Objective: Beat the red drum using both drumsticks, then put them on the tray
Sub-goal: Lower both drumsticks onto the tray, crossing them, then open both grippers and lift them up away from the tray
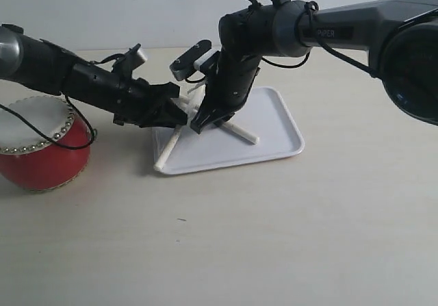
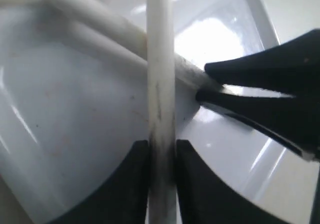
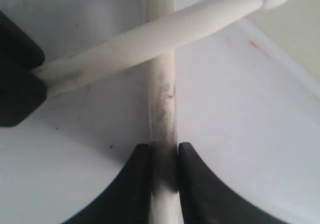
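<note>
Both drumsticks cross each other low over the white tray (image 1: 277, 131). My left gripper (image 1: 179, 114) reaches in from the left and is shut on one drumstick (image 2: 160, 73). My right gripper (image 1: 200, 122) comes down from above and is shut on the other drumstick (image 3: 162, 98). In the exterior view one drumstick (image 1: 169, 147) pokes out past the tray's front-left rim, and the other drumstick (image 1: 243, 133) lies inside the tray. The red drum (image 1: 41, 155) with its cream skin stands at the far left, apart from both grippers.
The right arm's dark body (image 1: 383, 32) fills the upper right of the exterior view. The left arm (image 1: 61, 73) passes just above the drum. The pale table (image 1: 274, 237) spreads in front of the tray.
</note>
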Available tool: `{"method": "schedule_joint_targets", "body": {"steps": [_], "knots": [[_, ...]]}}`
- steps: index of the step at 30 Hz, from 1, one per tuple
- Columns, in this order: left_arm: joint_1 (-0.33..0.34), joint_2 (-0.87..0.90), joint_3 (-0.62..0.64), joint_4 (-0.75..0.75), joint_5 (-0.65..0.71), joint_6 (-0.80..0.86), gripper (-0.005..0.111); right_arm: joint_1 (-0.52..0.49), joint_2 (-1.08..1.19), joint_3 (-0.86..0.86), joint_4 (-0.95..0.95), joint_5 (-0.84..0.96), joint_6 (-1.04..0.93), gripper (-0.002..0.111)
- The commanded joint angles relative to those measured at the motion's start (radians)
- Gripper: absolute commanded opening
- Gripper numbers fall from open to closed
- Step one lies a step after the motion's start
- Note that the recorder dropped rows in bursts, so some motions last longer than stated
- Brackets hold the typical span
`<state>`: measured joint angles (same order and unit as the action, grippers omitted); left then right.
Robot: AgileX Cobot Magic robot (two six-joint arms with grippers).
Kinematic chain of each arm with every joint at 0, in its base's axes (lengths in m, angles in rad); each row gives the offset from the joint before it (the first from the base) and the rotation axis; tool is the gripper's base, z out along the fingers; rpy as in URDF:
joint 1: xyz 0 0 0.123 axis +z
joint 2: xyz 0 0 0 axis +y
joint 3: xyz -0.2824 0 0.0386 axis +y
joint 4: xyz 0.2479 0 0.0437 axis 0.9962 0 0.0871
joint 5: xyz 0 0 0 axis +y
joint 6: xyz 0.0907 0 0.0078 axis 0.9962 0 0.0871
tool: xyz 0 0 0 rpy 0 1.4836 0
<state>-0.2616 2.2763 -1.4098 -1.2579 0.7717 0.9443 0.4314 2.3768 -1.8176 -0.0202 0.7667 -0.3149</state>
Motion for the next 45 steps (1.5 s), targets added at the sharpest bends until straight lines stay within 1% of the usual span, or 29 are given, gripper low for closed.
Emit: {"method": "schedule_joint_targets", "body": {"steps": [1,6,8,10,11,12,13,14,15,16,18,19,21,26,28,30,31,33,34,35,39,45], "knots": [[-0.007,0.036,-0.060,0.174,0.066,-0.141,0.000,-0.004,0.010,-0.004,-0.006,-0.009,0.004,0.000],[-0.007,0.040,-0.062,0.156,0.052,-0.138,0.000,-0.004,0.010,-0.004,-0.006,-0.006,0.002,0.001],[-0.007,0.040,-0.065,0.137,0.059,-0.136,0.000,-0.004,0.010,-0.004,-0.006,-0.002,0.002,0.011],[-0.007,0.040,-0.083,0.137,0.090,-0.136,0.002,-0.004,0.010,-0.004,-0.004,0.002,0.002,0.025],[-0.007,0.040,-0.098,0.137,0.114,-0.136,0.011,-0.004,0.010,-0.004,-0.004,0.006,0.002,0.035],[-0.007,0.040,-0.105,0.129,0.129,-0.136,0.018,-0.004,0.010,-0.004,-0.004,0.010,0.002,0.039],[-0.007,0.040,-0.115,0.110,0.141,-0.136,0.031,-0.004,0.010,-0.004,-0.004,0.017,0.002,0.043],[-0.007,0.038,-0.120,0.095,0.143,-0.136,0.041,-0.004,0.010,-0.004,-0.004,0.023,0.002,0.045],[-0.007,0.038,-0.122,0.084,0.143,-0.138,0.047,-0.004,0.010,-0.004,-0.004,0.026,0.002,0.045],[-0.007,0.038,-0.124,0.076,0.143,-0.142,0.051,-0.004,0.006,-0.004,-0.004,0.030,0.002,0.045],[-0.007,0.034,-0.125,0.062,0.145,-0.142,0.049,-0.004,-0.017,-0.004,-0.002,0.032,0.004,0.045],[-0.007,0.028,-0.125,0.062,0.147,-0.142,0.044,-0.004,-0.042,-0.004,0.020,0.034,0.004,0.045],[-0.007,0.009,-0.125,0.062,0.167,-0.142,0.039,-0.004,-0.091,-0.004,0.020,0.050,0.004,0.045],[-0.007,-0.068,-0.125,0.062,0.218,-0.144,0.039,-0.004,-0.176,-0.004,0.020,0.115,0.004,0.045],[-0.007,-0.123,-0.125,0.062,0.266,-0.144,0.039,-0.004,-0.212,-0.004,0.020,0.162,0.004,0.045],[-0.007,-0.181,-0.125,0.067,0.333,-0.144,0.031,-0.004,-0.252,-0.004,0.020,0.213,0.004,0.038],[-0.007,-0.220,-0.125,0.067,0.378,-0.144,0.020,-0.004,-0.280,-0.004,0.026,0.240,0.004,0.027],[-0.007,-0.261,-0.125,0.069,0.433,-0.139,0.005,-0.004,-0.310,-0.004,0.048,0.274,0.004,0.014],[-0.007,-0.283,-0.125,0.069,0.449,-0.132,0.000,-0.004,-0.328,-0.004,0.053,0.293,0.004,0.007],[-0.007,-0.307,-0.125,0.071,0.449,-0.132,0.000,-0.004,-0.344,-0.004,0.056,0.310,0.004,0.001],[-0.007,-0.399,-0.122,0.074,0.449,-0.142,0.000,-0.004,-0.428,-0.004,0.128,0.368,0.004,0.000],[-0.007,-0.588,-0.057,0.074,0.449,-0.144,0.000,-0.004,-0.552,-0.004,0.254,0.414,-0.006,0.000]]}}
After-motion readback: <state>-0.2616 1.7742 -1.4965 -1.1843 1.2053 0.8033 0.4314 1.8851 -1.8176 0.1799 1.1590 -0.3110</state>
